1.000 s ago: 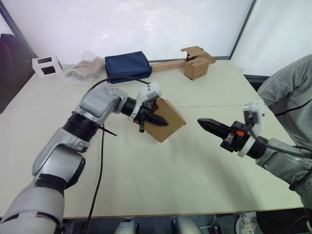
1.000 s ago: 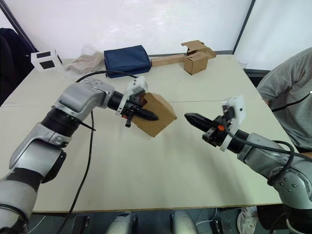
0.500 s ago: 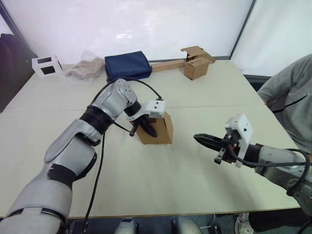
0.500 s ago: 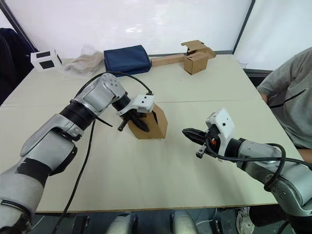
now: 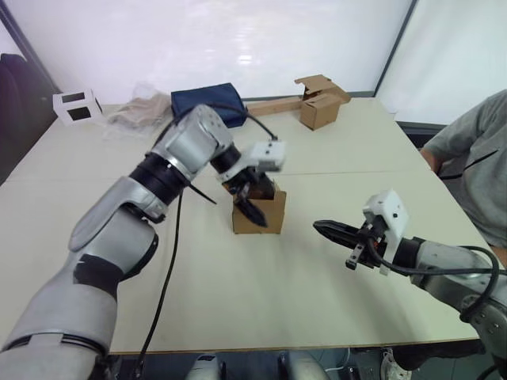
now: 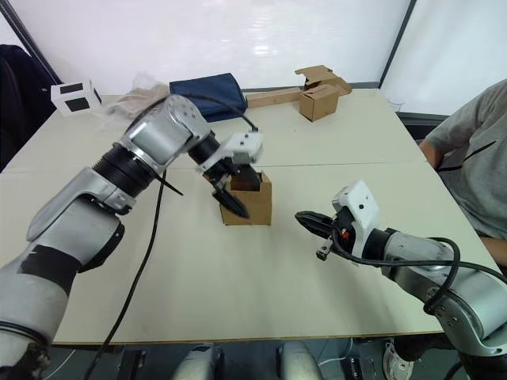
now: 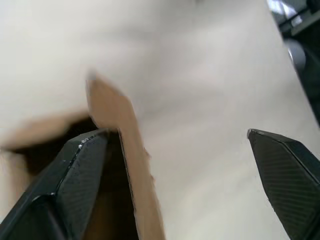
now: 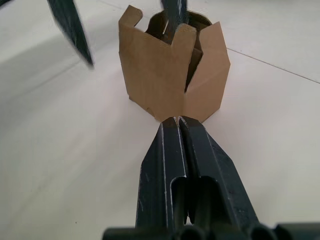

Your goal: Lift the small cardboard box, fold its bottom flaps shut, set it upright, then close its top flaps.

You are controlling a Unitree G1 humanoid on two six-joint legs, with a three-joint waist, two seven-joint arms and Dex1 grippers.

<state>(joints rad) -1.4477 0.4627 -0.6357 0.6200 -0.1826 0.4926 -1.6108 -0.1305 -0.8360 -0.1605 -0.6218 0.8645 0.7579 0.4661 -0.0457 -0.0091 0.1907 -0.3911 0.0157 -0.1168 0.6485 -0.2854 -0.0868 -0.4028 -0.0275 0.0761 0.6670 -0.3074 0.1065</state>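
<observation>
The small cardboard box (image 5: 261,215) stands upright on the table with its open end up. Its top flaps (image 8: 150,70) stick up around the opening, some with notched edges. The bottom flaps are hidden under it. My left gripper (image 5: 257,202) is open and straddles the box's near-left wall (image 7: 127,155), one finger inside the box and the other outside over the table. My right gripper (image 5: 320,227) is shut and empty, hovering low to the right of the box with its tip (image 8: 176,121) pointing at it, a short gap away.
At the back of the table are another brown box on a long cardboard strip (image 5: 317,107), a navy bag (image 5: 207,105), a crumpled plastic bag (image 5: 139,111) and a white cube (image 5: 77,106). A person in grey (image 5: 475,158) sits at the right edge.
The box went from tilted in the air, held by my left gripper, to standing upright on the table. My left gripper has opened. My right gripper lowered slightly.
</observation>
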